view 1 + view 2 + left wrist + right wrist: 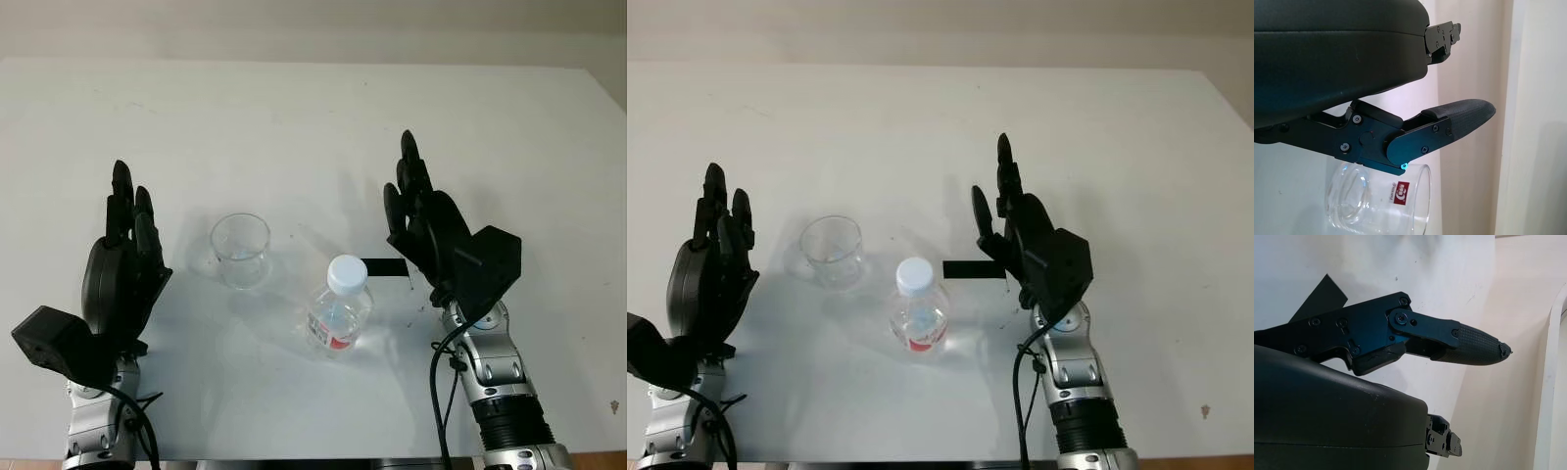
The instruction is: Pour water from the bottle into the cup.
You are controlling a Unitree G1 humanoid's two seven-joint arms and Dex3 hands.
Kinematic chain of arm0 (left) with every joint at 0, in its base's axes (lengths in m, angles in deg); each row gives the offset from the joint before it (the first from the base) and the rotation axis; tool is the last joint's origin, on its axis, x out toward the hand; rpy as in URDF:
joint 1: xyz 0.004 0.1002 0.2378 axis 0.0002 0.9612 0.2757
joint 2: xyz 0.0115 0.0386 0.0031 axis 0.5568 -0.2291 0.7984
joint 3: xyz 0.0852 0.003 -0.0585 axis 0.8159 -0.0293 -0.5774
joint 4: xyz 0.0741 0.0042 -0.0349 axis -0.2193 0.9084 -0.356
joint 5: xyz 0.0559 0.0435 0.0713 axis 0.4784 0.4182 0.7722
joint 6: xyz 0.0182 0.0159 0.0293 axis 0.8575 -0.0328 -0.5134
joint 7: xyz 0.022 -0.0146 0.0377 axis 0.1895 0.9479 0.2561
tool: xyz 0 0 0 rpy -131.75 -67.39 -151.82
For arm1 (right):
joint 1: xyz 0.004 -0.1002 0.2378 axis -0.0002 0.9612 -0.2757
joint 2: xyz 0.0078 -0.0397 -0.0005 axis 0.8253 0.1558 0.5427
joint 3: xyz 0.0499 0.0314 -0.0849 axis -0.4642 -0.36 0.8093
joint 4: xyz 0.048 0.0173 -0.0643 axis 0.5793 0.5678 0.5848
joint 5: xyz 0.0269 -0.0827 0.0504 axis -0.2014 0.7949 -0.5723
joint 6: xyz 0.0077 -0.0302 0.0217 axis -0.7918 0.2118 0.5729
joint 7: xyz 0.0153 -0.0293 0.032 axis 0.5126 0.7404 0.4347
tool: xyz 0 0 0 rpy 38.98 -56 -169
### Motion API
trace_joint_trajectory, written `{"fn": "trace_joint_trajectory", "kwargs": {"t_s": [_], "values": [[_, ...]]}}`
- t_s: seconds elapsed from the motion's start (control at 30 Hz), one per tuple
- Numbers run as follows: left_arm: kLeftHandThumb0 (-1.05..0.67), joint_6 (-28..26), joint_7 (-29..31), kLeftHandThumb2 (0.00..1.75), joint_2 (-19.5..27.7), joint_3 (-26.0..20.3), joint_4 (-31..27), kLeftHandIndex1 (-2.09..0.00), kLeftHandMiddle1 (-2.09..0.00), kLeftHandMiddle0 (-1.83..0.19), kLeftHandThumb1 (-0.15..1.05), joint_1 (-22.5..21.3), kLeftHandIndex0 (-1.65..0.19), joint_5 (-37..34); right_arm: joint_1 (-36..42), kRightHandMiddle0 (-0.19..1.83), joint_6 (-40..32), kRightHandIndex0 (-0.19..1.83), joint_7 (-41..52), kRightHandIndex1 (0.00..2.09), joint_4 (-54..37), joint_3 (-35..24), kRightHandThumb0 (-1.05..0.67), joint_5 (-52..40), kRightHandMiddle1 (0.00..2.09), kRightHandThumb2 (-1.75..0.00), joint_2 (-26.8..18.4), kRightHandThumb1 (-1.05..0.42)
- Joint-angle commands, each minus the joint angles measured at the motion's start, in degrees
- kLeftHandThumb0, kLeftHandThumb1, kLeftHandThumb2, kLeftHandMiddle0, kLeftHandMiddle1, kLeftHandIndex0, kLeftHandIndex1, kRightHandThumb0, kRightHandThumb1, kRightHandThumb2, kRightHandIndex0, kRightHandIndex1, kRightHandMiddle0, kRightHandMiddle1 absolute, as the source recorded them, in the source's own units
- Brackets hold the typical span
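The right hand (431, 230) is raised above the white tabletop (294, 117) on a forearm that climbs from the near edge, palm turned inward toward the middle of the scene and fingers (409, 171) pointing up and away from the robot; it is open and holds nothing. From its wrist camera one textured fingertip (1479, 348) reaches out straight over the pale surface, with a strip of black tape (1320, 296) showing behind the knuckle links. That same tape strip (385, 268) lies flat on the tabletop just inboard of this hand, near its palm. Further inward, and a little nearer the robot, stands the clear plastic water bottle (339, 315), upright, with a white cap (347, 273) and a red-and-white label; it is near the right hand but apart from it. The left hand (125, 264) mirrors the pose on the other side: forearm rising from the near edge, palm facing inward, fingers (125, 201) extended upward, open and holding nothing. Just inward of it, well clear of its fingers, sits the clear plastic cup (241, 250), upright with its mouth up. The left wrist view catches the cup (1381, 203) beyond an outstretched fingertip (1462, 115), a small red logo printed on its wall. Cup and bottle stand close together between the two hands, not touching.
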Motion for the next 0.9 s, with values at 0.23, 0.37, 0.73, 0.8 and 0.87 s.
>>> {"fn": "trace_joint_trajectory", "kwargs": {"t_s": [0.23,0.37,0.73,0.8,0.87], "values": [[-0.72,-0.5,0.6,0.75,2.2,-0.5,1.0,0.00,0.00,0.19,1.05,-2.3,0.19,0.3,-0.6,-0.19,-1.3,-0.19,1.5,0.00,1.5,0.1,-0.79,-0.1,0.00,-0.64,-0.1,-1.05],[-0.71,-0.9,0.8,0.76,2.2,-0.3,1.4,0.00,0.00,0.19,1.05,-2.8,0.19,0.2,-0.5,-0.19,3.5,-0.19,6.1,0.00,5.9,0.0,-0.78,-0.9,0.00,-0.63,-2.0,-1.05],[-0.71,-0.7,0.6,0.75,1.5,-0.5,2.0,0.00,0.00,0.19,1.05,-2.4,0.19,-0.4,0.5,-0.18,6.9,-0.19,30.8,0.01,9.0,-7.8,-0.83,-19.1,0.02,-0.11,-8.6,-1.02],[-0.71,-0.5,0.5,0.75,1.6,-0.5,2.0,0.00,0.00,0.19,1.05,-2.3,0.19,-0.2,1.0,-0.19,7.1,-0.19,32.7,0.00,8.3,-7.9,-0.85,-18.9,0.02,-0.08,-10.2,-1.01],[-0.71,-0.4,0.6,0.75,1.8,-0.5,2.1,0.00,0.00,0.19,1.05,-2.3,0.19,0.0,1.9,-0.19,8.3,-0.19,34.0,0.00,7.1,-7.0,-0.93,-16.6,0.02,-0.07,-12.6,-1.01]]}}
